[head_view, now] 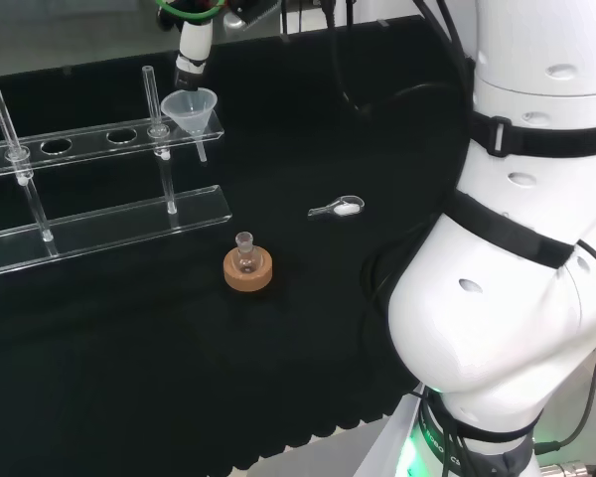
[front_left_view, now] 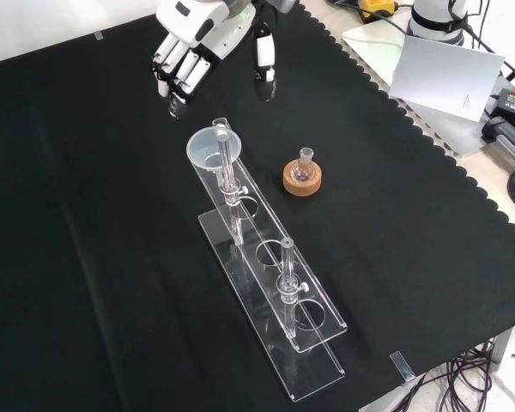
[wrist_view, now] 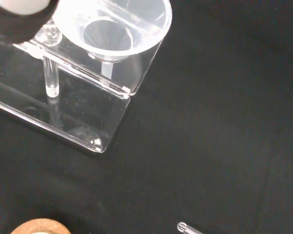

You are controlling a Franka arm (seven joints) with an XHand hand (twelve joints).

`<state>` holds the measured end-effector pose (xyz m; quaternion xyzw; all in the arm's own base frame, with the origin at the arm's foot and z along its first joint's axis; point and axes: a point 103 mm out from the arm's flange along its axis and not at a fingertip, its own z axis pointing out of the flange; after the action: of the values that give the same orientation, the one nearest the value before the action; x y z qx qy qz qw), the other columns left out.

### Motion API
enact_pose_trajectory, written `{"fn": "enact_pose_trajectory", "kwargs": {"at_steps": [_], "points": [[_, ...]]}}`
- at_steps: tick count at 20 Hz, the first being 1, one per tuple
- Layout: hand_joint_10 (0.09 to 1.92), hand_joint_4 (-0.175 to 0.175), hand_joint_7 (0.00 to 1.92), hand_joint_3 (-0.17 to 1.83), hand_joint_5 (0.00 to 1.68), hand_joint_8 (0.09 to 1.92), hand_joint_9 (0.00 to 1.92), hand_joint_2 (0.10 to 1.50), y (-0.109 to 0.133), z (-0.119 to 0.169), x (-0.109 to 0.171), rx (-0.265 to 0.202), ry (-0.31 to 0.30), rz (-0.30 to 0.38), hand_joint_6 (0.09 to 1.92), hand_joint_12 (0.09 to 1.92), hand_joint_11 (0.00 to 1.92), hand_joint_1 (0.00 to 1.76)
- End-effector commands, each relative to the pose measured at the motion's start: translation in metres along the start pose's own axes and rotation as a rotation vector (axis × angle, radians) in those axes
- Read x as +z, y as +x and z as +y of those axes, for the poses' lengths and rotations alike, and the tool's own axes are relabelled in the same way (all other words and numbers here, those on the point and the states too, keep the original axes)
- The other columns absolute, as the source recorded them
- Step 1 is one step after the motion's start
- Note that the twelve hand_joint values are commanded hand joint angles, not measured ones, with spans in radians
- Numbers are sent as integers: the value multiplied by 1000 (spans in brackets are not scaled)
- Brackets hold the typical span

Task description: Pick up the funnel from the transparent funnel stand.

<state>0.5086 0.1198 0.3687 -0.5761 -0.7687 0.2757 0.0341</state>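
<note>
Closest to your wrist camera, the funnel (wrist_view: 112,29) is sitting in the end hole of the transparent funnel stand (wrist_view: 78,114). Your hand (front_left_view: 189,56) is hovering beyond it in the front view, fingers relaxed, grasping nothing. You are approaching; next you need to lower and close around the rim.

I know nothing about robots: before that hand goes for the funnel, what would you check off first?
1. Funnel seated in the end hole of the transparent stand: ok.
2. Hand holds nothing, fingers relaxed: ok.
3. Hand above and beyond the funnel in the front view, not touching it: ok.
4. Stand post right beside the funnel could hinder fingers: not ok.
5. Small flask on cork ring apart from the stand: ok.
</note>
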Motion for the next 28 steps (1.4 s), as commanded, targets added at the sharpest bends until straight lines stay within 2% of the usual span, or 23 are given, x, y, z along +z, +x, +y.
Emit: {"fn": "enact_pose_trajectory", "kwargs": {"at_steps": [1, 8, 12, 16, 23, 28], "points": [[838, -42, 342, 8, 271, 595, 69, 669, -3, 5, 5, 12, 28, -4, 87, 1071, 0, 692], [830, -51, 343, 10, 242, 583, 71, 675, 3, 13, 10, 2, 84, 11, 87, 1059, 0, 682], [820, -82, 222, -12, 85, 568, 16, 615, 8, 18, 14, -14, 160, 27, 87, 988, 0, 497], [734, -109, 86, -23, 5, 562, 0, 572, 12, 21, 16, -20, 177, 25, 87, 986, 0, 401], [631, -110, 1, 0, 0, 600, 0, 600, 20, 27, 19, -22, 190, 23, 87, 966, 0, 448], [623, -108, 0, 5, 0, 594, 0, 612, 24, 31, 23, -6, 167, 24, 87, 954, 0, 471]]}}
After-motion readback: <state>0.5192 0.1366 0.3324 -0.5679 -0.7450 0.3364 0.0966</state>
